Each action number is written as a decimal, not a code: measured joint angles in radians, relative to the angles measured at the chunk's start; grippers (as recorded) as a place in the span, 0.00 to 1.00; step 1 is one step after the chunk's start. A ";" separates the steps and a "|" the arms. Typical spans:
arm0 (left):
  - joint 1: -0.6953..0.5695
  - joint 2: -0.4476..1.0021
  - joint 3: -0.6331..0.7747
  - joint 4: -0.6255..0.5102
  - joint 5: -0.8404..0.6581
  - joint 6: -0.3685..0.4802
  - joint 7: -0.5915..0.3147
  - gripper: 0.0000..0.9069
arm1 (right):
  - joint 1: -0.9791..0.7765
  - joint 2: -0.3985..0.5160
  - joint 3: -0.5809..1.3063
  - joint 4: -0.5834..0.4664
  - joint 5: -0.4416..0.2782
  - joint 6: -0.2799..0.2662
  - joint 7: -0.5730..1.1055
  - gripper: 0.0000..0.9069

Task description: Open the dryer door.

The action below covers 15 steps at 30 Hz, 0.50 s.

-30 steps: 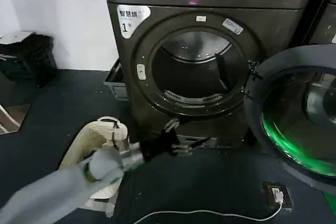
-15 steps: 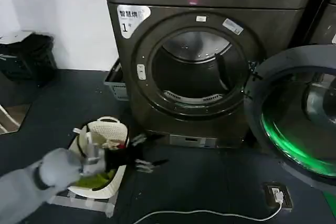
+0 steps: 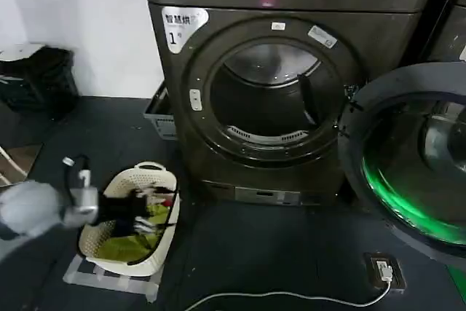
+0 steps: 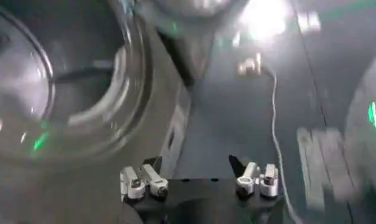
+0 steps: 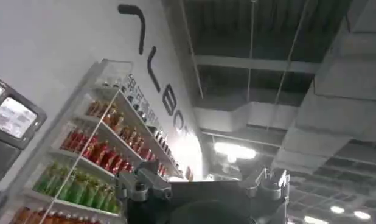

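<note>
The dryer door [image 3: 408, 158] of the machine labelled "1" [image 3: 175, 34] stands swung wide to the right of the drum opening [image 3: 273, 100], hinged at that opening's right edge, its grey inner face and domed glass turned toward the camera, its plane roughly upright. The left gripper [image 3: 142, 213], jaws parted and empty, hangs over the laundry basket [image 3: 95, 242], left of and below the drum opening; the right gripper [image 5: 203, 189] points at a ceiling, also parted. Judged complete: retreat clear of the door
</note>
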 joint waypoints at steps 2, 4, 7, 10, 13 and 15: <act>-0.001 0.024 -0.006 0.028 0.019 0.008 0.008 1.00 | 0.001 0.000 0.000 0.001 0.001 -0.001 0.000 1.00; -0.002 0.040 -0.010 0.051 0.033 0.019 0.005 1.00 | 0.002 0.000 -0.003 0.004 0.003 -0.004 0.000 1.00; 0.000 0.061 -0.013 0.075 0.062 0.036 0.003 1.00 | 0.004 0.000 -0.008 0.005 0.003 -0.004 0.000 1.00; 0.014 0.082 -0.011 0.083 0.086 0.052 -0.011 1.00 | 0.005 0.000 -0.013 0.005 0.004 -0.005 0.000 1.00; 0.025 0.109 0.000 0.087 0.106 0.056 -0.012 1.00 | 0.006 0.002 -0.018 0.007 0.022 -0.014 -0.002 1.00; 0.026 0.121 0.006 0.093 0.119 0.062 -0.011 1.00 | 0.008 0.006 -0.023 0.010 0.025 -0.018 -0.002 1.00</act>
